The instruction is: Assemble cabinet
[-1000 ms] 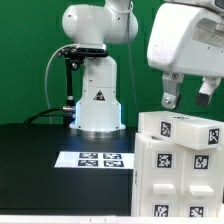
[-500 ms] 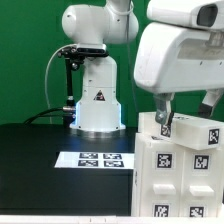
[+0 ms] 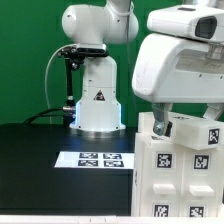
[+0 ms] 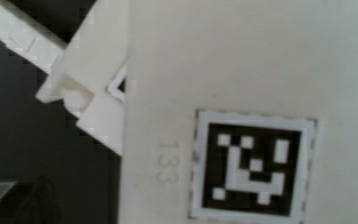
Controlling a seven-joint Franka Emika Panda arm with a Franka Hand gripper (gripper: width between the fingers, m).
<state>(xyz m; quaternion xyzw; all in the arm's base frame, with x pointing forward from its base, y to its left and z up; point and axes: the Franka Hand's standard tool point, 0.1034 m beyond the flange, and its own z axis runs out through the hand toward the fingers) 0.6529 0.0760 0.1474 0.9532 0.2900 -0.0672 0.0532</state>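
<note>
The cabinet (image 3: pixel 172 170) is a white box of tagged panels at the exterior view's right, on the black table. My gripper (image 3: pixel 188 117) hangs right over its top panel. The jaws are spread wide, with one finger (image 3: pixel 160 119) down at the top's left edge and the other near the frame's right edge. Nothing is held. The wrist view is filled by a white cabinet panel (image 4: pixel 194 80) with one black tag (image 4: pixel 256 162), seen very close. A ridged panel edge (image 4: pixel 78 85) stands against the dark table.
The marker board (image 3: pixel 98 159) lies flat on the black table (image 3: pixel 30 160) left of the cabinet. The white robot pedestal (image 3: pixel 98 100) with a black triangle logo stands behind it, with a black cable to its left.
My gripper has come down and nearer to the cabinet. Its fingers, above the top panel a second ago, now reach the panel's level. The cabinet has not moved.
</note>
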